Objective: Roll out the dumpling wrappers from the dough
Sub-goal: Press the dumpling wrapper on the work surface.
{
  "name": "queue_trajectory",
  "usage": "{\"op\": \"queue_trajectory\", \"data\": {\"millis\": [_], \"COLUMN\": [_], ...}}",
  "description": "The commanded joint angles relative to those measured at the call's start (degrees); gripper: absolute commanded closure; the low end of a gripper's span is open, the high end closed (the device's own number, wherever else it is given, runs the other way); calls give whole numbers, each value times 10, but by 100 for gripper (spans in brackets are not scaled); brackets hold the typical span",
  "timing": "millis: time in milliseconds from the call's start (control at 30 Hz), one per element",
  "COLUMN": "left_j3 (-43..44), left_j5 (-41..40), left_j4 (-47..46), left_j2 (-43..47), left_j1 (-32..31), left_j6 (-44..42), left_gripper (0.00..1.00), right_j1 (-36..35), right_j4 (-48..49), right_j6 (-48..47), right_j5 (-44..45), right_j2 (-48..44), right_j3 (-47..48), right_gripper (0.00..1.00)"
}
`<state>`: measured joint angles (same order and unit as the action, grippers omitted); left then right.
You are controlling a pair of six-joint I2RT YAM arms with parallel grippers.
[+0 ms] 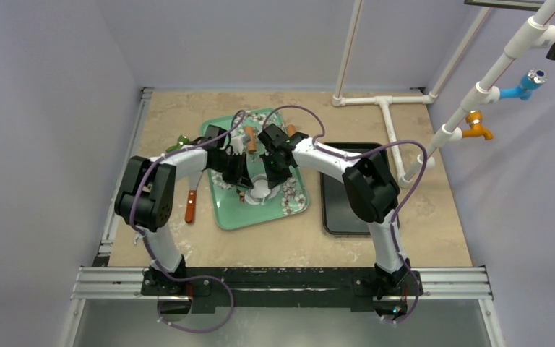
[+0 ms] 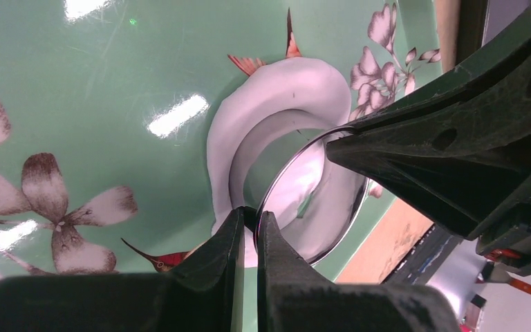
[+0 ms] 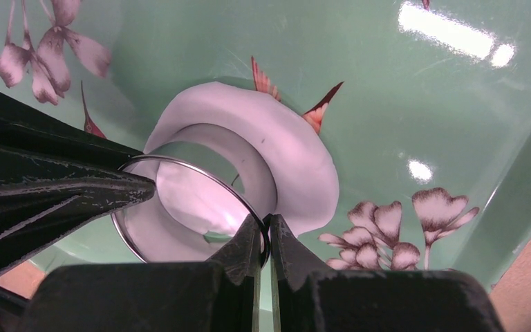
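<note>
Both arms reach in over the green tray (image 3: 415,111), a glossy one with a flower-and-bird print, which sits mid-tabletop (image 1: 419,224).

Left end effector (image 2: 250,220): jaws nearly together, only a thin slit between the fingers. The rim of the metal ring cutter (image 3: 245,169) is pinched in that slit, at the near side of the ring as the left wrist camera sees it.

Right end effector (image 3: 265,232): jaws drawn tight, with the ring cutter's thin rim caught between the fingertips, again on the side nearest that arm's own camera. The two grips sit on roughly opposite sides of the ring. In each wrist view the other arm's dark finger body comes in from the side and meets the rim.

Dough (image 3: 297,152): white, matte and flattened into a sheet with an uneven rounded outline, lying directly on the green tray floor near the tray's front half. The ring cutter is held above it, tilted a little in both wrist views. A band of dough shows outside the ring on the far side, and white dough shows inside it. The ring's lower edge has gone fully through.

Surroundings, overhead view: a black tray (image 1: 340,202) lies just to the right of the green tray. An orange-handled tool (image 1: 190,206) lies on the tabletop just beside the green tray's left edge.
</note>
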<state>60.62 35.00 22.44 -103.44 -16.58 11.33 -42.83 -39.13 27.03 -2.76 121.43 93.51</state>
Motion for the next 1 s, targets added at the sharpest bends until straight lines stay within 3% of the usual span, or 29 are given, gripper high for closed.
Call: {"op": "queue_trajectory", "data": {"millis": [0,367,533,667,800,967], "left_j3": [-10,9,6,6,7,11], "left_j5": [39,46,45,42,39,49], "left_j4": [23,50,42,38,35,39], "left_j2": [-51,-86,-47,-2,18,10], "left_j1": [-7,3,6,5,5,4], "left_j6": [-8,5,-4,-5,-1,4], "left_gripper": [100,100,100,100,100,100], "right_j1": [16,16,16,16,16,16], "right_j4": [21,31,22,21,23,1], "right_j6": [-18,-20,-37,-38,-39,-49], "right_j5": [71,66,59,57,47,51], "right_j2": [63,62,30,-3,-18,-16], "right_j3": [-52,-54,-42,-35,-29,-5], "right_gripper": [100,100,100,89,72,69]}}
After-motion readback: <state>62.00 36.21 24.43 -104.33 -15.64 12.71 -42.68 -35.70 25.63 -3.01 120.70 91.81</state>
